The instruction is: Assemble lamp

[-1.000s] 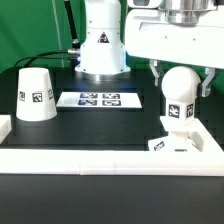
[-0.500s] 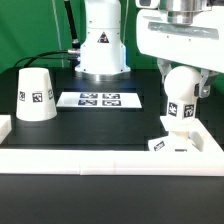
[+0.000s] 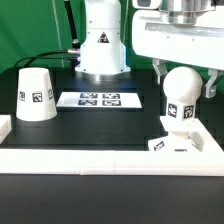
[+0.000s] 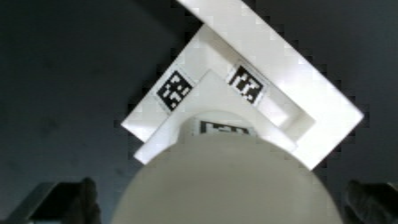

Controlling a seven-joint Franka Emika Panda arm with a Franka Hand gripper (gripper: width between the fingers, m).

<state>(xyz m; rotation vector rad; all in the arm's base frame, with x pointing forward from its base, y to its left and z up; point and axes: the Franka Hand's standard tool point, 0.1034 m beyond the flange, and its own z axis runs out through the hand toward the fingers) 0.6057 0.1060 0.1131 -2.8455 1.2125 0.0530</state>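
Note:
The ball-shaped bulb (image 3: 180,88) stands upright on its neck in the small blocky base (image 3: 172,143) at the exterior view's right, near the front rail. My gripper (image 3: 185,80) hangs over it with one finger on each side of the ball. In the wrist view the bulb (image 4: 222,185) fills the middle and the base (image 4: 285,90) lies beyond it. The dark fingers (image 4: 68,200) stand clear of the ball on both sides, so the gripper is open. The cone shade (image 3: 36,95) stands on the table at the exterior view's left.
The marker board (image 3: 99,99) lies flat at the middle back. The arm's white pedestal (image 3: 100,45) stands behind it. A long white border rail (image 3: 100,160) runs along the front and up both sides.
Half a second ago the gripper sat over the bulb and the bulb's tag faced the same way as now. Now the gripper is at the same height and the tag is still turned from where it was one second ago.

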